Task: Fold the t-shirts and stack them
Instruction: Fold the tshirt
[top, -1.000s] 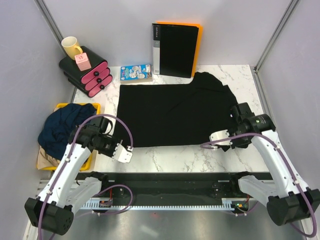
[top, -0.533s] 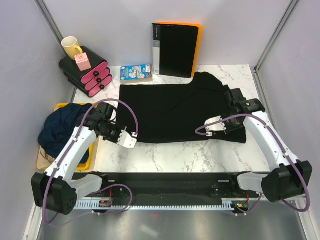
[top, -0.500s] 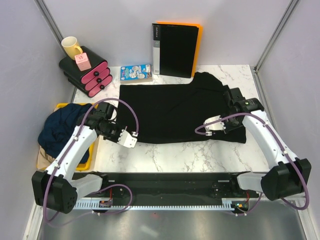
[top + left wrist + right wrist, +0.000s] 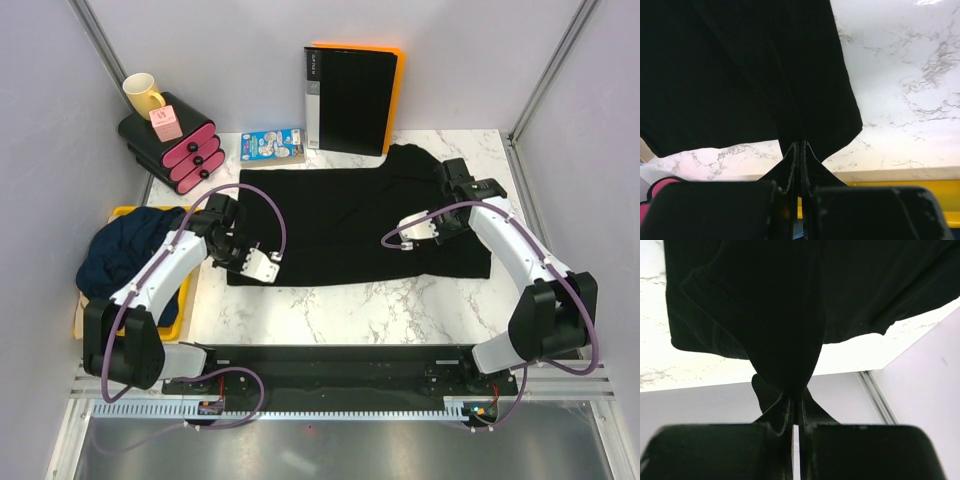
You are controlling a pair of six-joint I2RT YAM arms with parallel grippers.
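Observation:
The black t-shirt lies spread on the marble table. My left gripper is shut on the shirt's near left edge, and the cloth hangs from the closed fingertips in the left wrist view. My right gripper is shut on the near right edge, and the cloth is bunched between its fingers in the right wrist view. Both hold the cloth lifted over the shirt's lower part. The navy t-shirt is heaped in the yellow tray, with the tan one under it.
A black binder with an orange back stands at the far wall. A blue picture box lies beside it. A black and pink drawer unit with a yellow mug and a pink box sits far left.
Both grippers have moved away from the near edge toward the far side, carrying the shirt's near edge up and over the shirt. The near edge of the cloth now lies farther back.

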